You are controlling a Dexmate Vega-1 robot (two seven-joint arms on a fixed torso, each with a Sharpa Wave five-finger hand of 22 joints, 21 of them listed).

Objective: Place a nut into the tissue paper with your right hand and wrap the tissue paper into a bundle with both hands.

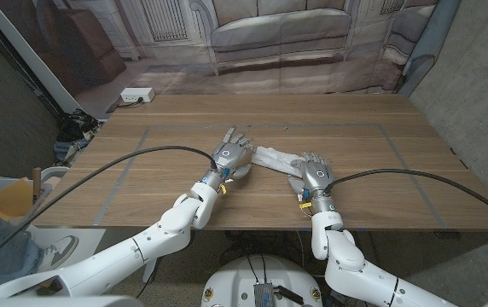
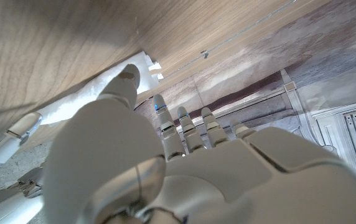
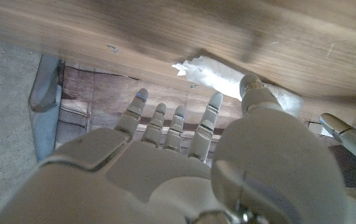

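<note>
Our right hand (image 1: 315, 173) and left hand (image 1: 231, 154), fingers spread, flank the crumpled white tissue paper (image 1: 274, 159), thumbs touching it.

Wooden table (image 1: 355, 136) — white tissue paper (image 1: 274, 157) lies mid-table.

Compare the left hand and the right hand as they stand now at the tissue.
The left hand sits at the tissue's far left end, further up the table; the right hand sits at its near right end, closer to the table's front edge. The left hand's fingers fan wider in the head view; the right hand's lie closer together. Both touch the tissue with fingers extended, neither gripping it.
</note>
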